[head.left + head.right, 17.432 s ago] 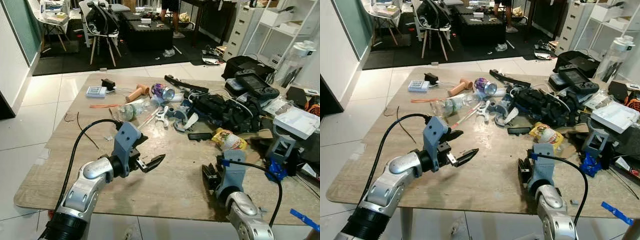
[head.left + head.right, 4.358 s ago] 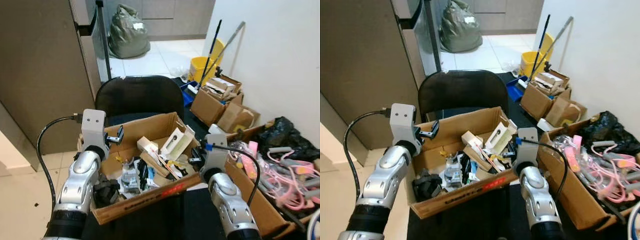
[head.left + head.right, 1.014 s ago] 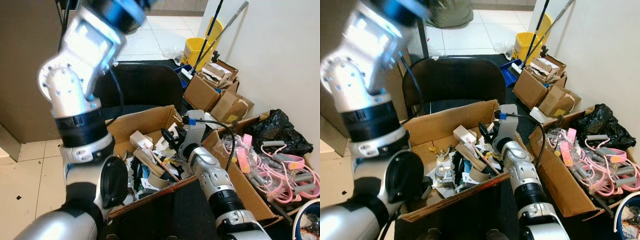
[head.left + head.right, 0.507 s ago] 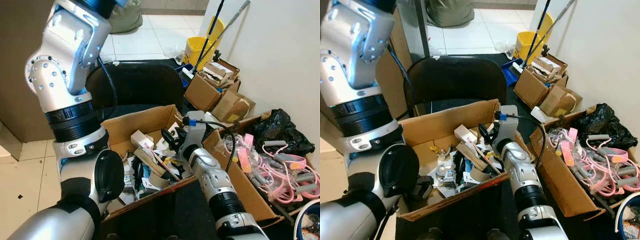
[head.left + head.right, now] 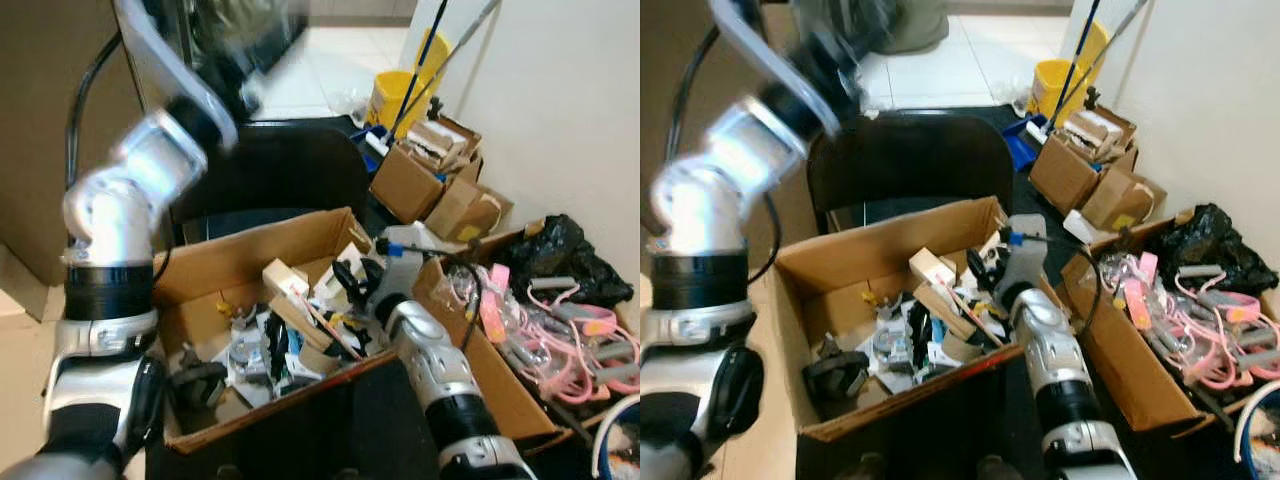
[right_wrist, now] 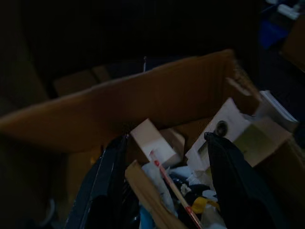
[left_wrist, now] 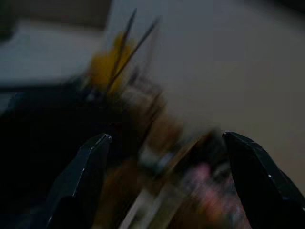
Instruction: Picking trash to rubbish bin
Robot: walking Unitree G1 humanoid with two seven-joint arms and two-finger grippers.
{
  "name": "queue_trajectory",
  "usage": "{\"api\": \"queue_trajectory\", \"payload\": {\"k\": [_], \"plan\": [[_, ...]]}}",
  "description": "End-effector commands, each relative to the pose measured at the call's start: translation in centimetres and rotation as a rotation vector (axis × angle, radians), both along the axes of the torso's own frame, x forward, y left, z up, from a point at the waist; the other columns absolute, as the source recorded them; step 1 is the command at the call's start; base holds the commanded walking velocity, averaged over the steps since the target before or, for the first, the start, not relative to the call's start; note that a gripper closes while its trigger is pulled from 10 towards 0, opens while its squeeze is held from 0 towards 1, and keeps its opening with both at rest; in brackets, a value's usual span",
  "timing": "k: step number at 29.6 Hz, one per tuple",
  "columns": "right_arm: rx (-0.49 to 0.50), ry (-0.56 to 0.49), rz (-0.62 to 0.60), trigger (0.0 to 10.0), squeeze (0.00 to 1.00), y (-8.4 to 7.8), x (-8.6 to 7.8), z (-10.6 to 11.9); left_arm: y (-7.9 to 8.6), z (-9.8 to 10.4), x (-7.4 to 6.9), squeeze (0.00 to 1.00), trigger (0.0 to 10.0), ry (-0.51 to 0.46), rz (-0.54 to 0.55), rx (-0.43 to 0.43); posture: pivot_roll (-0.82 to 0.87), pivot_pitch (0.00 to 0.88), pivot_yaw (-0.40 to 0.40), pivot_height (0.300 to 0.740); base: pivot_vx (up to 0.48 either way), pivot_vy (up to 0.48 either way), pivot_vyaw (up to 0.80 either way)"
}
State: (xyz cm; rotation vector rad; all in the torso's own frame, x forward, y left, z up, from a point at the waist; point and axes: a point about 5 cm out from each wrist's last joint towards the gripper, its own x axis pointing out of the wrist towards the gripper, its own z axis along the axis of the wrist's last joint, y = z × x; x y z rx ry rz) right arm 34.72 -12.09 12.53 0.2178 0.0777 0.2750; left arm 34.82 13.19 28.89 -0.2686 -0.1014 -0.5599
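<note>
Right claw: my right claw (image 5: 982, 262) hovers over the far right corner of the cardboard box (image 5: 880, 245), fingers spread and holding nothing.
Left claw: my left claw (image 7: 167, 157) is raised high on a blurred arm, fingers wide apart, nothing between them.
Bin: the cardboard box sits on the floor in front of a black chair (image 5: 285, 175) and serves as the rubbish bin.
Trash: it is inside the box, a loose heap with a small white carton (image 6: 151, 141), a flat white card packet (image 6: 224, 131), and a thin red-tipped stick (image 6: 171, 188).
Handling: I judge it all light; the cartons are crushable, the packet is thin and bendy, so I would pinch across a carton's short sides.
Risk: the pile looks tangled, and lifting one piece may drag its neighbours.
</note>
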Motion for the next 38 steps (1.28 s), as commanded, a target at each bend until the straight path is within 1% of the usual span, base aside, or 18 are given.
{"api": "queue_trajectory", "payload": {"k": [1,4,8,9,10,11,12,13,15,16,17,18,20,24,25,29,35,38], "plan": [[0.019,0.001,-0.04,10.0,0.0,-0.8,-0.3,-0.2,0.5,-1.5,-0.1,0.0,10.0,0.0,0.066,0.112,-0.04,0.17,0.026,0.74,0.0,0.0,0.0],[0.02,-0.001,-0.063,10.0,0.0,-1.2,-0.6,-0.4,1.5,-4.5,-0.4,0.0,10.0,0.049,0.145,0.184,-0.04,0.159,0.04,0.74,0.0,0.0,0.0],[0.028,-0.003,-0.08,10.0,0.0,-1.4,-0.8,-0.5,2.1,-6.0,-0.5,0.0,10.0,0.085,0.2,0.233,-0.04,0.153,0.048,0.74,0.0,0.0,0.0],[0.014,-0.009,-0.107,10.0,0.0,-1.6,-0.9,-0.5,2.5,-7.5,-0.7,0.0,10.0,0.173,0.224,0.237,-0.04,0.14,0.051,0.74,0.0,0.0,0.0],[0.014,-0.009,-0.107,10.0,0.0,-1.6,-0.9,-0.5,2.5,-7.5,-0.7,0.0,10.0,0.173,0.224,0.237,-0.04,0.14,0.051,0.74,0.0,0.0,0.0],[0.001,-0.016,-0.128,10.0,0.0,-1.7,-1.0,-0.5,2.7,-8.8,-1.0,0.0,10.0,0.224,0.238,0.254,-0.04,0.134,0.058,0.74,0.0,0.0,0.0],[0.001,-0.026,-0.156,10.0,0.0,-1.9,-1.2,-0.4,3.0,-10.6,-1.4,0.0,10.0,0.255,0.258,0.31,-0.04,0.127,0.055,0.74,0.0,0.0,0.0],[0.001,-0.026,-0.156,10.0,0.0,-1.9,-1.2,-0.4,3.0,-10.6,-1.4,0.0,10.0,0.255,0.258,0.31,-0.04,0.127,0.055,0.74,0.0,0.0,0.0],[-0.005,-0.052,-0.214,10.0,0.0,-2.7,-1.4,-0.1,3.7,-13.4,-2.2,0.0,10.0,0.268,0.345,0.444,-0.04,0.115,0.055,0.74,0.0,0.0,0.0],[-0.005,-0.052,-0.214,10.0,0.0,-2.7,-1.4,-0.1,3.7,-13.4,-2.2,0.0,10.0,0.268,0.345,0.444,-0.04,0.115,0.055,0.74,0.0,0.0,0.0],[-0.003,-0.073,-0.251,10.0,0.0,-3.3,-1.5,0.2,4.0,-14.5,-2.5,0.0,10.0,0.269,0.383,0.482,-0.04,0.111,0.056,0.74,0.0,0.0,0.0],[-0.003,-0.073,-0.251,10.0,0.0,-3.3,-1.5,0.2,4.0,-14.5,-2.5,0.0,10.0,0.269,0.383,0.482,-0.04,0.111,0.056,0.74,0.0,0.0,0.0],[-0.034,-0.106,-0.308,10.0,0.0,-4.3,-1.6,0.4,4.0,-16.0,-2.9,0.0,10.0,0.275,0.413,0.459,-0.04,0.095,0.051,0.74,0.0,0.0,0.0],[-0.041,-0.146,-0.333,10.0,0.0,-4.9,-1.8,0.6,3.5,-16.8,-3.1,0.0,10.0,0.271,0.423,0.45,-0.04,0.099,0.044,0.74,0.0,0.0,0.0],[-0.057,-0.186,-0.353,10.0,0.0,-5.3,-2.2,0.6,3.0,-17.4,-3.0,0.0,10.0,0.271,0.436,0.472,-0.03,0.088,0.041,0.74,0.0,0.0,0.0],[-0.102,-0.242,-0.364,10.0,0.0,-5.6,-2.6,0.6,2.8,-17.6,-2.8,0.0,10.0,0.26,0.454,0.464,-0.03,0.082,0.042,0.74,0.0,0.0,0.0],[-0.045,-0.217,-0.403,10.0,0.0,-6.0,-2.9,-0.1,3.2,-17.9,-2.7,0.0,10.0,0.218,0.486,0.5,-0.04,0.093,0.034,0.74,0.0,0.0,0.0],[-0.019,-0.207,-0.357,10.0,0.0,-5.6,-3.5,-0.6,2.8,-18.1,-2.9,0.0,10.0,0.216,0.443,0.514,-0.03,0.097,0.021,0.74,0.0,0.0,0.0]]}}
